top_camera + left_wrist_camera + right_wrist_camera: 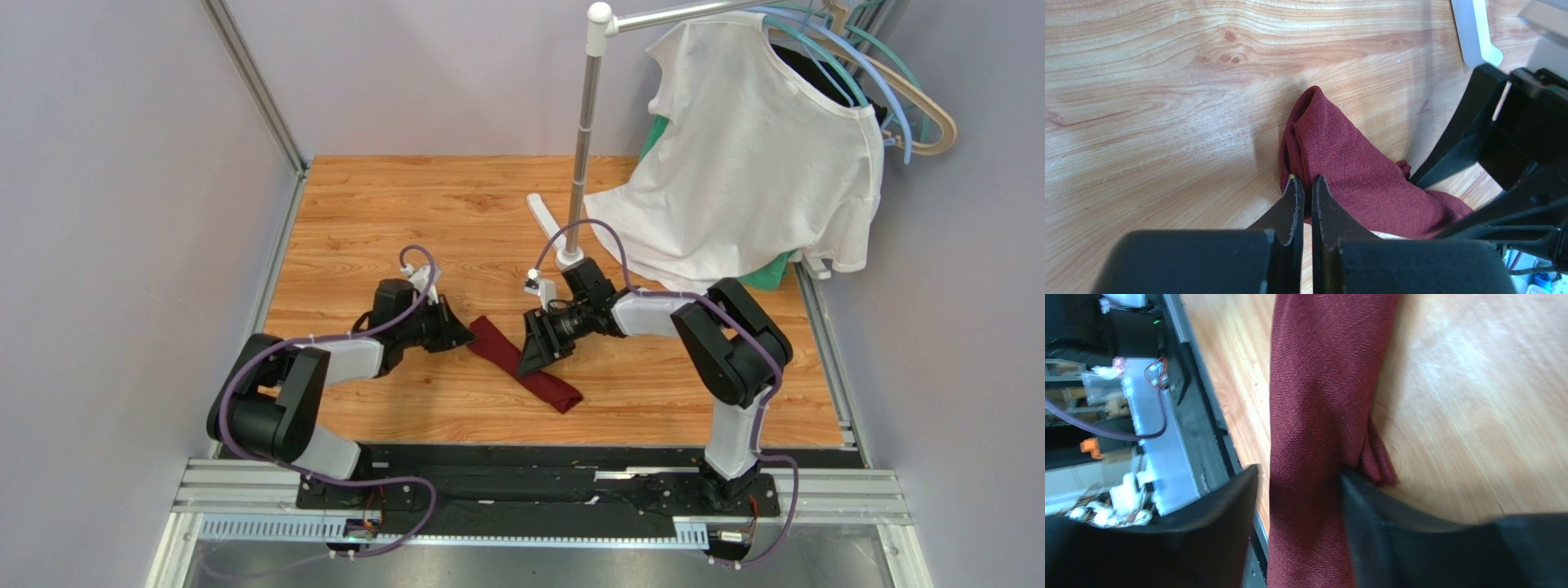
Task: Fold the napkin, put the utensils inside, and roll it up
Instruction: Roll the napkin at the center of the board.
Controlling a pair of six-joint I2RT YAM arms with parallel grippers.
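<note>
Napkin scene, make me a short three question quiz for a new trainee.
1. True or false: the left pincer is wide open.
2. The napkin lies: A) spread square, B) folded into a long strip, C) balled up.
3. Fill in: the right pincer's fingers stand either side of the ____.
Key: 1 false; 2 B; 3 napkin.

We see our left arm (350, 358) and right arm (650, 312) built of pale grey links between black joint housings. A purple cable (417, 254) loops back from behind each tool. The left tool (1303, 184) has slim matte-black fingers tapering to tips. The right tool (1300, 478) has the same slim, tapering black fingers.
</note>
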